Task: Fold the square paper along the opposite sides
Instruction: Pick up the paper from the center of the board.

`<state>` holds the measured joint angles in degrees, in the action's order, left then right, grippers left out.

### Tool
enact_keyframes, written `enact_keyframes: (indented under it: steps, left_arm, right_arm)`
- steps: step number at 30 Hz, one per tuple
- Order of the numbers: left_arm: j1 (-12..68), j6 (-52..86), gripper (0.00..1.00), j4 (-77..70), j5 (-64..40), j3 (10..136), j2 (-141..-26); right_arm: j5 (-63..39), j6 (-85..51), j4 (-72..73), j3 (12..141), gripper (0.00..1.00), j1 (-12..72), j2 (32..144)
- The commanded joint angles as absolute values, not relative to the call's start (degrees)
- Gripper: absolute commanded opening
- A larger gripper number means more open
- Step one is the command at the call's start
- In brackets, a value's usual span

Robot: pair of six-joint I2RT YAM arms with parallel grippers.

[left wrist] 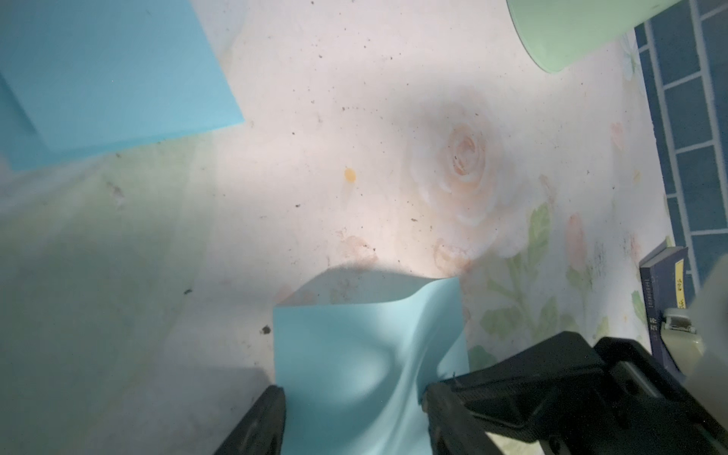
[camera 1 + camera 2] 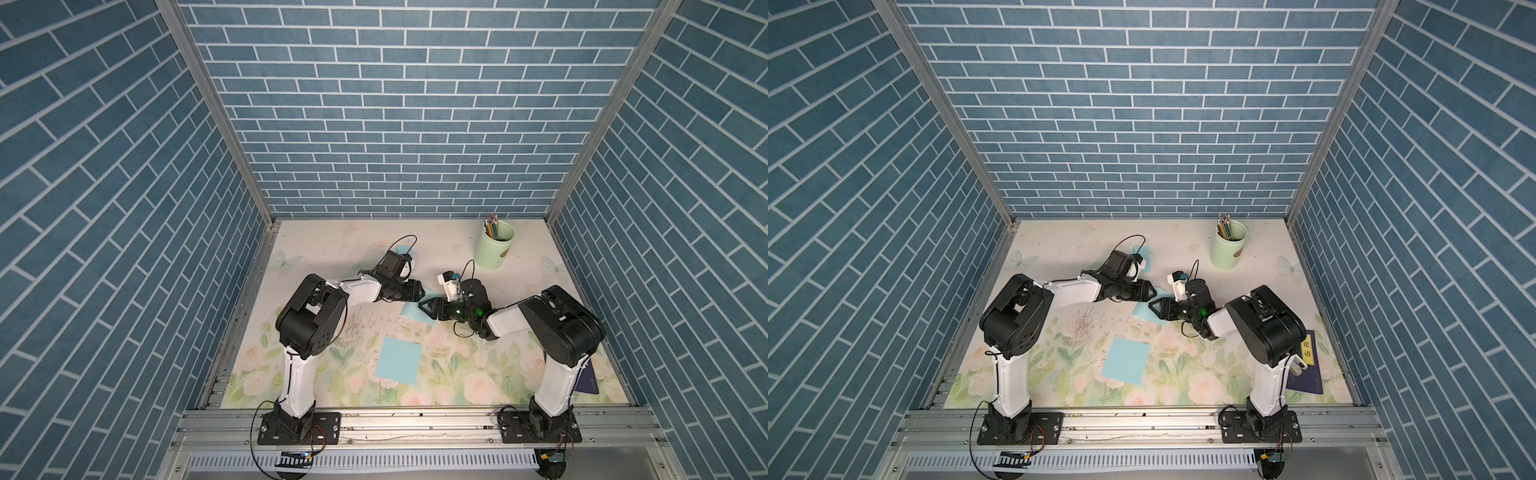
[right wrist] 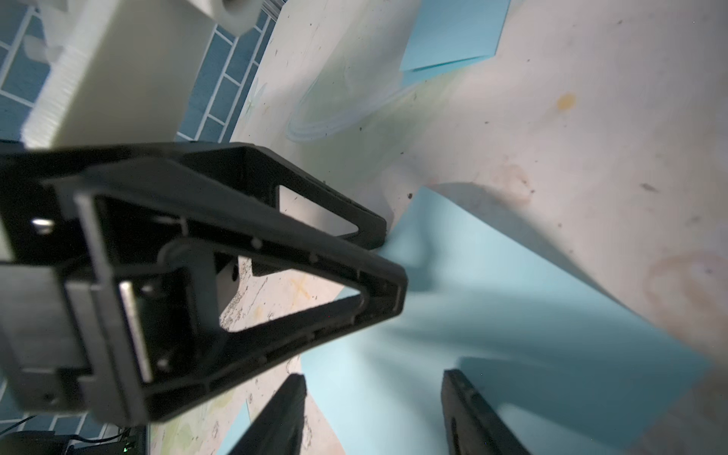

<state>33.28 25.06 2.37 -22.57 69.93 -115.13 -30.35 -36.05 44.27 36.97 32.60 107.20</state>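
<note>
1. We see both arms meet mid-worktop [image 2: 332, 249], with the left hand [image 2: 420, 291] and right hand [image 2: 422, 307] tip to tip over the square paper [image 1: 354, 354].
2. Left hand: fingers [image 3: 370, 230] part open, with the paper's edge between them. We cannot tell if they pinch it.
3. Right hand: fingers [image 3: 283, 413] apart, straddling the paper, with no clamp on it that we can see.
4. The paper is buckled, and one edge is lifted with shadow beneath it.
5. A second blue sheet [image 2: 399, 360] lies flat nearer the arm bases, and a third sheet [image 1: 118, 71] lies farther back.
6. A green cup [image 2: 493, 253] with pencils [image 2: 492, 226] stands back right, and a dark book [image 2: 1306, 374] lies front right.
</note>
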Motion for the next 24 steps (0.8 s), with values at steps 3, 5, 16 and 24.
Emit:
enact_keyframes:
  steps: [3,5,16,24]
  left_arm:
    - [33.3,25.9,0.59,9.6,-20.6,66.7,-117.9]
    - [33.4,25.7,0.59,9.8,-20.1,66.7,-117.9]
    - [32.8,23.9,0.63,12.2,-17.8,68.4,-117.4]
    - [32.8,23.0,0.71,13.2,-18.3,68.9,-118.3]
  right_arm:
    - [-29.4,-35.9,36.0,36.7,0.57,33.4,104.3]
    - [-27.2,-33.4,31.4,37.3,0.56,33.2,100.2]
    - [-1.8,-18.3,11.1,33.4,0.10,35.0,85.5]
    - [8.6,-15.5,13.3,33.0,0.05,41.6,92.4]
